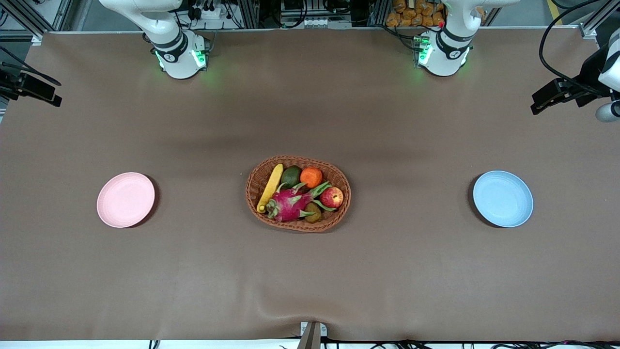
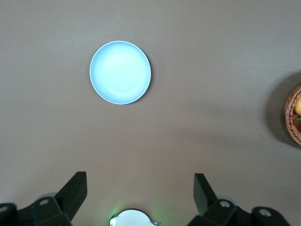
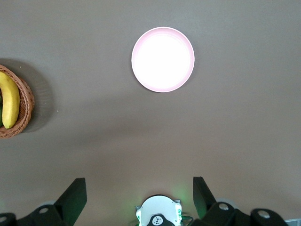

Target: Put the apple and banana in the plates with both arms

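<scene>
The apple (image 1: 332, 197) and the banana (image 1: 270, 187) lie in a wicker basket (image 1: 296, 158) at the table's middle. The pink plate (image 1: 125, 199) sits bare toward the right arm's end and the blue plate (image 1: 503, 198) sits bare toward the left arm's end. My left gripper (image 2: 140, 181) is open and empty, high over the table near its own base; its wrist view shows the blue plate (image 2: 120, 72). My right gripper (image 3: 140, 186) is open and empty, high up, off to the side of its own base; its wrist view shows the pink plate (image 3: 162, 59) and the banana (image 3: 9, 99). Both hands show in the front view.
The basket also holds a pink dragon fruit (image 1: 290, 203), an orange (image 1: 311, 177), a dark green fruit (image 1: 291, 175) and a brown fruit (image 1: 313, 212). My black grippers hang at both table ends. The arm bases (image 1: 443, 53) (image 1: 179, 55) stand farthest from the front camera.
</scene>
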Controlling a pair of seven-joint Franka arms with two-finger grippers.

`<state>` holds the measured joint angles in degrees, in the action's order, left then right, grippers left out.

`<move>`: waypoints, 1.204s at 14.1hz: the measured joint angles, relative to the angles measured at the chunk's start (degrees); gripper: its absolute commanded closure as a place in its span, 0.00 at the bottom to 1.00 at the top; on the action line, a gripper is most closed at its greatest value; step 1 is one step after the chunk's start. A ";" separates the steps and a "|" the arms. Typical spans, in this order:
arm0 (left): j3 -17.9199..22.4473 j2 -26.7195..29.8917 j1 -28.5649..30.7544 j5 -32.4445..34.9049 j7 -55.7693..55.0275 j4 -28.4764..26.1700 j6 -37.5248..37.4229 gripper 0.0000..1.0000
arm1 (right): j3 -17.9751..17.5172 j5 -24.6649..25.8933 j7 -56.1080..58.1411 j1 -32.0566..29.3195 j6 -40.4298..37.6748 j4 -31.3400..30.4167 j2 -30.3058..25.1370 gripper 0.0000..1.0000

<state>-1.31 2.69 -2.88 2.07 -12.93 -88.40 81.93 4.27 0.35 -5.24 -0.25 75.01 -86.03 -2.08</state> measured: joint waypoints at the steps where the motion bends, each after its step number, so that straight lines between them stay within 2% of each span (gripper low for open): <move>1: -0.01 0.00 0.00 0.00 0.00 0.00 0.00 0.00 | 0.00 0.00 0.00 0.00 0.00 0.00 0.00 0.00; 17: -0.18 -0.88 -0.20 0.00 0.00 0.03 0.00 0.00 | 0.18 0.52 0.00 -0.22 -0.01 0.00 0.00 0.00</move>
<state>-1.49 1.80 -3.08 2.07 -12.93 -88.37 81.93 4.46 0.87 -5.24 -0.47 75.00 -86.03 -2.08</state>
